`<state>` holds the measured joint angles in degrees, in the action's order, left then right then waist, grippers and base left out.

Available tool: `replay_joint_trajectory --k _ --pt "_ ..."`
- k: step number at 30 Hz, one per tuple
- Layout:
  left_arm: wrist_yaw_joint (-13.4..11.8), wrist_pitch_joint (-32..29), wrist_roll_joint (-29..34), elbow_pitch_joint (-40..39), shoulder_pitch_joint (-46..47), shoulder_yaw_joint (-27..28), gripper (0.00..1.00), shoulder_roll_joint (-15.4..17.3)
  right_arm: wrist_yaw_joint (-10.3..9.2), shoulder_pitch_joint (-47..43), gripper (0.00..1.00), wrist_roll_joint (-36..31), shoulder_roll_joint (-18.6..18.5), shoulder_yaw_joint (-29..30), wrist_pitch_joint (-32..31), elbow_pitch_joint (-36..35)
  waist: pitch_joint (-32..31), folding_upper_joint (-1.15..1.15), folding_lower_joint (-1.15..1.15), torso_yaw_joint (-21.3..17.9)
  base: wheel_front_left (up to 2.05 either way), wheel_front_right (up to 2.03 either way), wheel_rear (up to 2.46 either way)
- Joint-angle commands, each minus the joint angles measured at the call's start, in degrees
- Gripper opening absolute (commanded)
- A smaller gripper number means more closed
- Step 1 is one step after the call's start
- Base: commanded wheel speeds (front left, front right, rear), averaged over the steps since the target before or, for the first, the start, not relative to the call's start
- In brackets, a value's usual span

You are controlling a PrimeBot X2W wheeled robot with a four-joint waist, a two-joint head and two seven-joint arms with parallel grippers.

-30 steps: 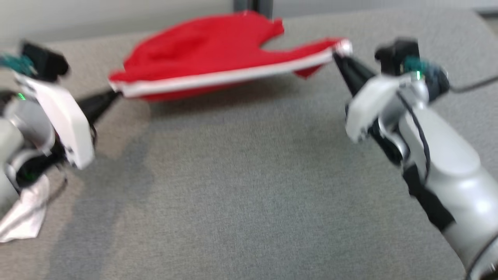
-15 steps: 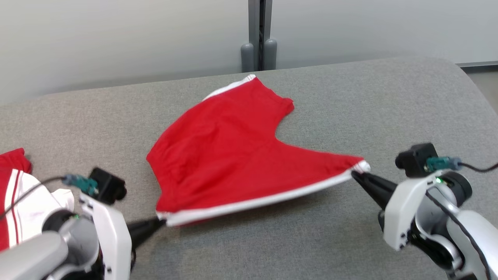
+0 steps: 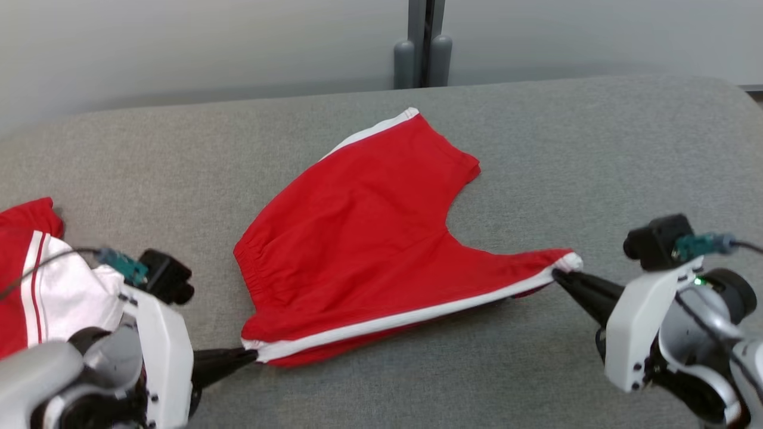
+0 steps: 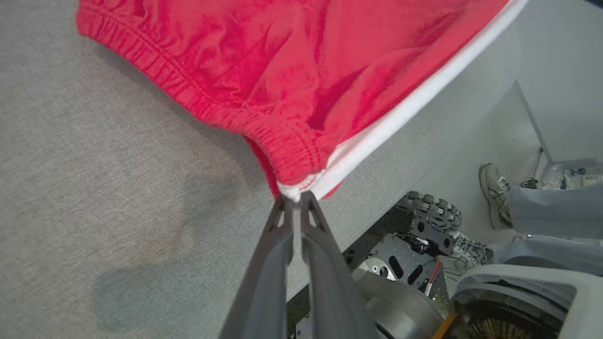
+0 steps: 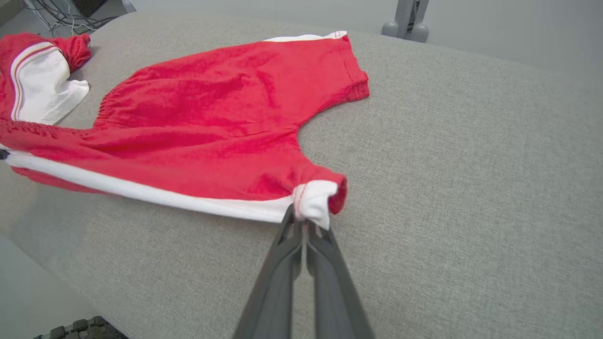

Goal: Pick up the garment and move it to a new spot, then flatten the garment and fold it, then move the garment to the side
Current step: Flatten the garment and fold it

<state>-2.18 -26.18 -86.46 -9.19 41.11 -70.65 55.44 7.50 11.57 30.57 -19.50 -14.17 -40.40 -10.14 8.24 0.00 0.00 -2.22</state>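
Currently | red shorts are lying spread across the middle of the grey table | left gripper is clamping their waistband corner | right gripper is clamping a white-trimmed leg hem

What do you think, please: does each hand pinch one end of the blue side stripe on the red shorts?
Not quite: the side stripe is white, not blue, as the head view shows. The left hand and right hand each pinch one end of it on the red shorts.
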Motion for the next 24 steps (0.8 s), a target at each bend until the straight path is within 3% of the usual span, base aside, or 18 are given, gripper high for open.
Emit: replay_joint_trajectory --k 1,4,10,18,24 --pt "0.68 -1.49 -2.47 0.92 1.29 0.82 0.00 -0.22 -0.01 1.68 0.00 0.59 0.25 0.57 -1.14 0.70 1.28 0.00 0.00 0.70 0.00 0.00 0.00" --pt "2.23 -7.53 -8.06 4.79 4.84 2.61 0.00 -0.87 -0.01 6.63 0.00 1.40 0.47 1.56 -4.12 3.33 3.40 0.00 0.00 1.11 0.00 0.00 0.00" --pt "4.67 -15.96 -11.85 11.64 11.87 4.71 0.00 -2.43 -0.02 18.14 0.00 1.87 0.97 1.27 -8.30 10.48 8.11 0.00 0.00 2.39 0.00 0.00 0.00" --pt "6.02 -20.68 -12.40 18.68 19.49 6.76 0.00 -7.08 -0.01 31.18 0.00 0.88 2.83 -1.16 -7.69 20.11 12.88 0.00 0.00 4.51 0.00 0.00 0.00" --pt "6.28 -21.84 -13.68 22.08 23.48 8.70 0.00 -9.97 -0.01 40.57 0.00 -0.32 3.20 -3.99 -3.15 26.50 16.15 0.00 0.00 5.97 0.00 0.00 0.00"
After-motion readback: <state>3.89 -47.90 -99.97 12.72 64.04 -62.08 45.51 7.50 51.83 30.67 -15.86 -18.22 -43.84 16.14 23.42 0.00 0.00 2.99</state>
